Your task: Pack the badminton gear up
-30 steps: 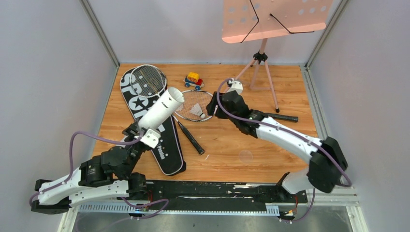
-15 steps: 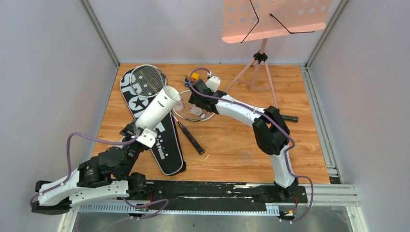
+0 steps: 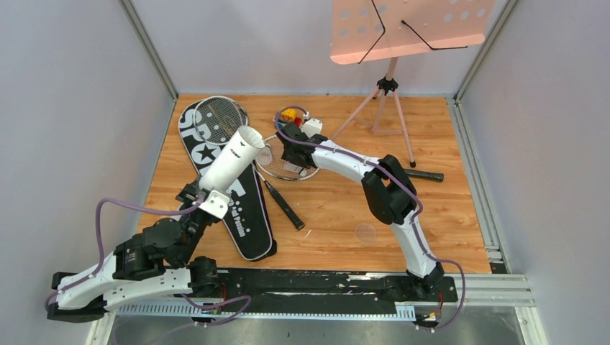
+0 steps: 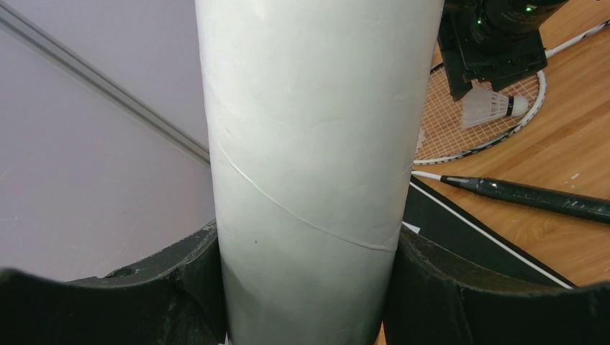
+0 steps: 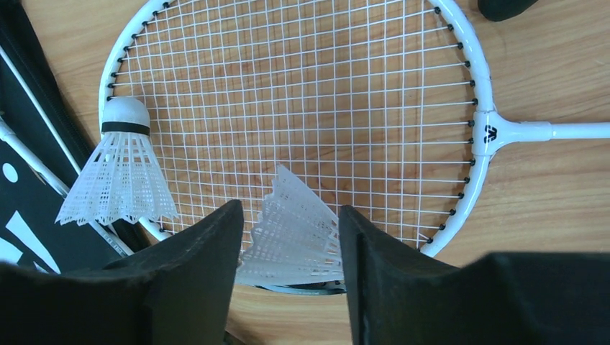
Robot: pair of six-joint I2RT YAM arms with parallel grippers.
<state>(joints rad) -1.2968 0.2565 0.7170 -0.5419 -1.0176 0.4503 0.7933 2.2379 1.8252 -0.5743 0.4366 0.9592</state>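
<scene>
My left jaws clamp the white tube (image 4: pixel 316 144), tilted up above the long black bag (image 3: pixel 248 223) on the desk (image 3: pixel 345 208), while my right jaws straddle a white shuttlecock (image 5: pixel 295 230) lying on the strings of a white racket (image 5: pixel 475 108); I cannot tell whether they are gripping it.

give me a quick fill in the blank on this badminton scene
The left gripper is shut on the white ____.
The right gripper has a finger on each side of a ____ lying on the strings of the white racket.
The head of the other racket rests on the black ____ lettered SPORT.
Missing: tube; shuttlecock; bag.
</scene>
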